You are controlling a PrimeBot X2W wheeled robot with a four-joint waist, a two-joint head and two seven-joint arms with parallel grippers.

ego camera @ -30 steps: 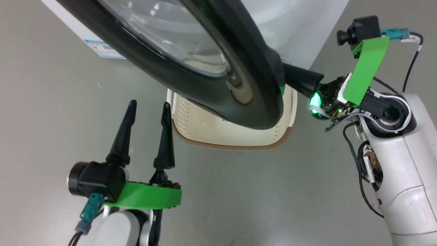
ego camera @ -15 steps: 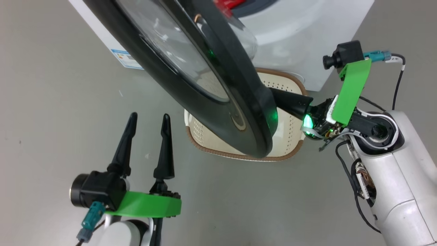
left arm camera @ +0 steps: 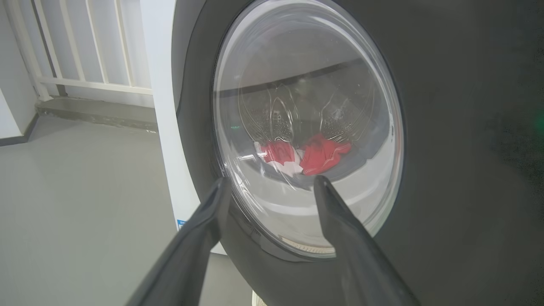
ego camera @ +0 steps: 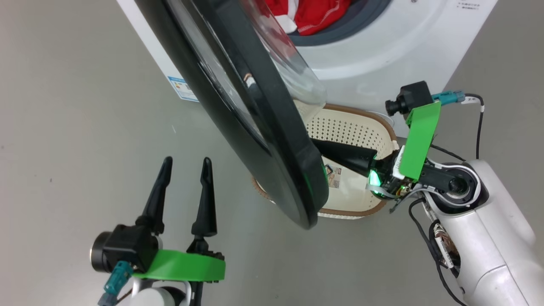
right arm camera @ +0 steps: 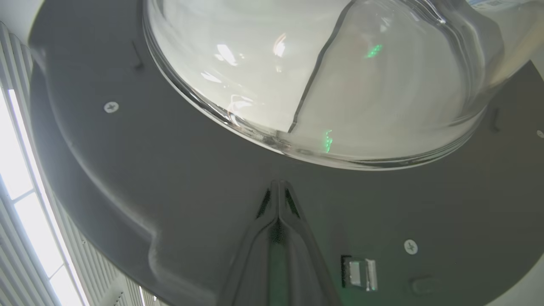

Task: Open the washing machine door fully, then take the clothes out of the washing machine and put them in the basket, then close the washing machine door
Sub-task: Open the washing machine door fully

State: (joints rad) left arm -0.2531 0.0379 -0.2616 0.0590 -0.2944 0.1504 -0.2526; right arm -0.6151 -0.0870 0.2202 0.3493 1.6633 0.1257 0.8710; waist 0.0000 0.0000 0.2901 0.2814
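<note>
Since a second ago the head view has shifted, so the washing machine (ego camera: 382, 46) front and its drum mouth now show at the top; against the basket (ego camera: 348, 127) the washing machine door (ego camera: 289, 161) has swung leftward, uncovering far more of the perforated inside and the paper label (ego camera: 335, 176) on its bottom; the left gripper (ego camera: 187, 160) keeps its place at the lower left.

Counted: one machine, one door, one basket, two grippers; the clothes (ego camera: 314, 15) are one red heap with white trim in the drum, garments not countable.

The left gripper points up the view, fingers spread wide and empty, well apart from the door; in its wrist view the left gripper (left arm camera: 272, 180) faces the door's (left arm camera: 446, 127) outer glass, the clothes (left arm camera: 321, 153) showing through it.

The door stands half open, edge-on over the basket, which sits on the floor (ego camera: 63, 127) just before the machine.

The right gripper (ego camera: 327, 149) reaches leftward across the basket, forearm bent; its fingers are pressed together, tip (right arm camera: 278, 183) against the door's (right arm camera: 170, 178) inner face below the glass bowl.
</note>
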